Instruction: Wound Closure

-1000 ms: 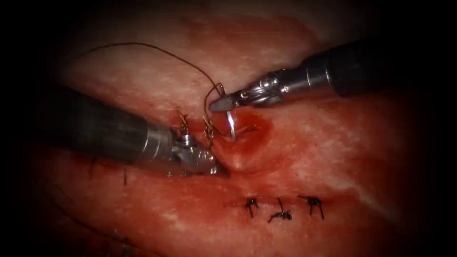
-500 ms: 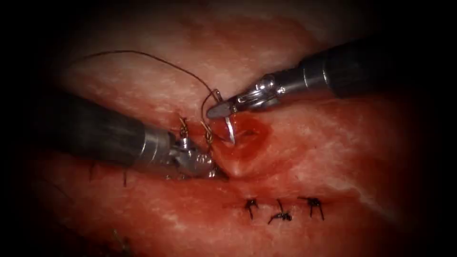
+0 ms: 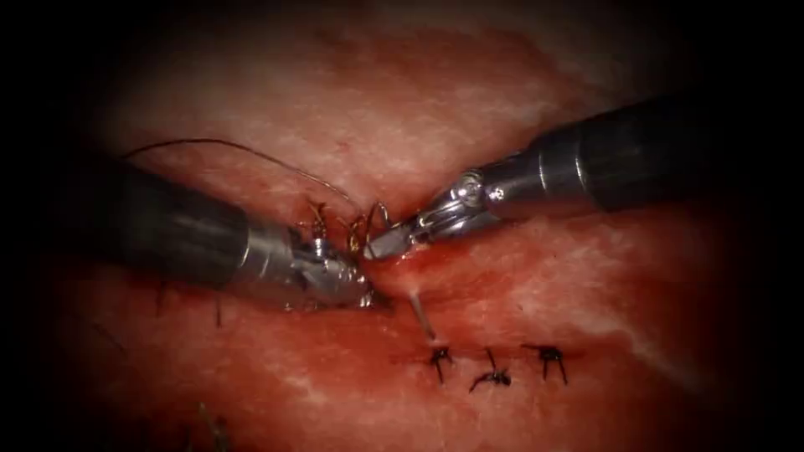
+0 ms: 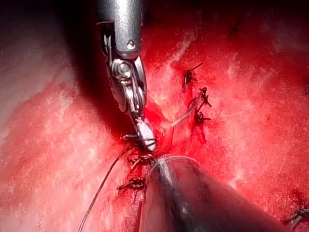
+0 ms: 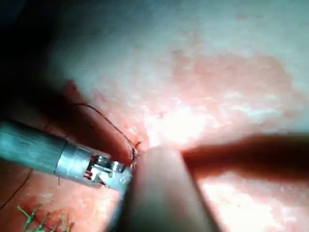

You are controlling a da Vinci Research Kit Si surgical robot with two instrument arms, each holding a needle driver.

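Right tool (image 3: 377,248), in from the far side on a slant, jaws closed on the needle (image 3: 423,321) near the thread end of its curve. Just past the closed jaws, the middle of the curve buried in the tissue (image 3: 586,276). Below the jaws, the pointed end standing clear of the surface as a pale sliver. From the left wrist view, the same right tool (image 4: 147,137) tip-down at the wet edge of the cut (image 4: 161,126), with a bright arc of needle (image 4: 186,113) beside it.

Left tool (image 3: 368,295) tip to tip with the right one, just beneath it, pressed against the tissue at the cut (image 3: 419,261); impossible to tell whether its jaws grip anything or stand apart. From the right wrist view, the left tool (image 5: 126,180) close against the other shaft.

Thread (image 3: 243,152) rising in a small loop above the right jaws, then off in a long arc over the left shaft. Two knotted stitches (image 3: 320,219) directly above the left tip, between the two tools. Red fluid (image 3: 452,268) pooled under the right jaws. Farther out, below the needle's point, a row of three dark stitches (image 3: 494,378) in the tissue.
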